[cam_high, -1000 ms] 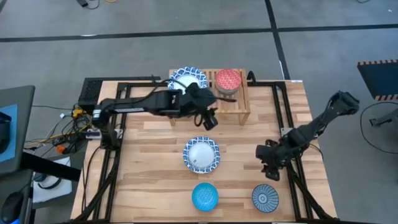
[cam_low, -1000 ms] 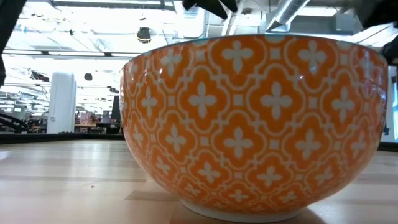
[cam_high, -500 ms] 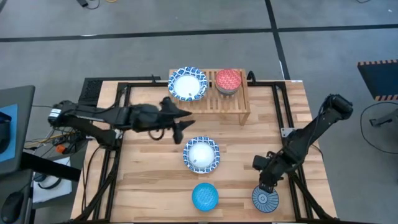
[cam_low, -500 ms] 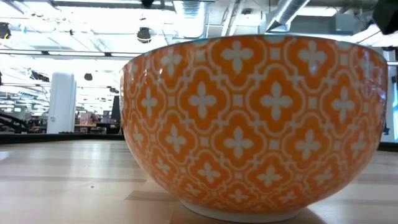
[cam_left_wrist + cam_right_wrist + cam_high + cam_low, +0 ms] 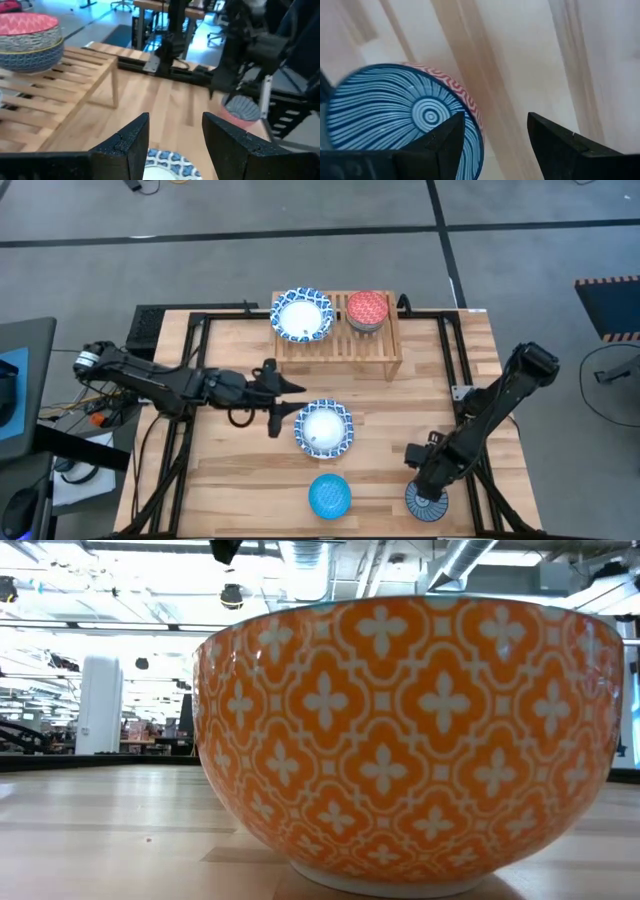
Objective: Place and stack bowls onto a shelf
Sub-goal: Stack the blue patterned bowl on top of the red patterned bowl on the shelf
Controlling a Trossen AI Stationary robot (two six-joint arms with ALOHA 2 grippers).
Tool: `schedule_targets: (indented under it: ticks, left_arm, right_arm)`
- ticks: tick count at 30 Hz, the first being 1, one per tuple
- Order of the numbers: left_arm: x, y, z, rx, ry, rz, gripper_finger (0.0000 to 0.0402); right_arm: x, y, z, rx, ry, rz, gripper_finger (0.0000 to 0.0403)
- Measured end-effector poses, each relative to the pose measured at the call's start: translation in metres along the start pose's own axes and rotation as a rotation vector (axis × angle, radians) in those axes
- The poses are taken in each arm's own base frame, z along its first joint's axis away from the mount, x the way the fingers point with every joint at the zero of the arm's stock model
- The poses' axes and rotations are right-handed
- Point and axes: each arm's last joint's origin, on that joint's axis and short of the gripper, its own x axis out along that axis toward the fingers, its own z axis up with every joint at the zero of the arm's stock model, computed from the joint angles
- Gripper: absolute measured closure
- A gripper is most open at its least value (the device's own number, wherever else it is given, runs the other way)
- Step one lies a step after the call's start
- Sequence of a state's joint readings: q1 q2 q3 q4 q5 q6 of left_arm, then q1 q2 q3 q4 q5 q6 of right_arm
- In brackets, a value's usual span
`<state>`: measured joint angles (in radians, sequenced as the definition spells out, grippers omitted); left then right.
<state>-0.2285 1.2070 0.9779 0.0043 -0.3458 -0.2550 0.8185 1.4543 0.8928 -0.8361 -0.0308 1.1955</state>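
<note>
In the high view my left gripper (image 5: 284, 406) is open just left of a white bowl with a blue patterned rim (image 5: 323, 428) at the table's middle. That bowl's rim (image 5: 170, 161) shows between its fingers in the left wrist view. My right gripper (image 5: 425, 477) is open over the far rim of the dark-blue radial bowl (image 5: 428, 501). In the right wrist view one finger hangs over the bowl's inside (image 5: 405, 117) and one outside the rim. The shelf (image 5: 340, 345) carries a white bowl (image 5: 301, 317) and a red-topped stack (image 5: 367, 310).
A bright blue bowl (image 5: 329, 496) sits near the table's near edge, and its orange patterned outside (image 5: 410, 740) fills the low view. Black rails (image 5: 455, 370) run along the table's sides. Bare wood (image 5: 230, 470) lies near-left of the white bowl.
My left gripper has drawn back from the shelf's front toward the table's left and near side, ending beside the middle white bowl. My right gripper has moved toward the near edge and down onto the dark-blue radial bowl's far rim. No bowl has moved.
</note>
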Motion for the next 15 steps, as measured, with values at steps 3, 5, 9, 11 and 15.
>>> schedule_targets:
  ticks: [3,5,9,11,15]
  left_arm:
    - [-0.002,-0.003,0.0,-0.005,0.004,-0.012,0.0235]
    - [-0.003,-0.004,-0.002,-0.007,0.019,-0.008,0.0235]
    - [-0.004,-0.005,-0.006,-0.032,0.048,-0.005,0.0235]
    - [-0.004,-0.005,-0.008,-0.052,0.075,-0.001,0.0235]
    - [-0.004,-0.005,-0.012,-0.084,0.107,0.006,0.0235]
  right_arm:
    - [0.012,0.003,0.001,-0.025,0.029,-0.035,0.0163]
    - [0.02,0.005,0.002,-0.037,0.04,-0.047,0.0165]
    - [0.028,0.01,0.004,-0.003,0.038,-0.033,0.0206]
    - [0.029,0.011,0.005,0.024,0.037,-0.024,0.0253]
    - [0.025,0.012,0.004,0.055,0.063,0.003,0.0366]
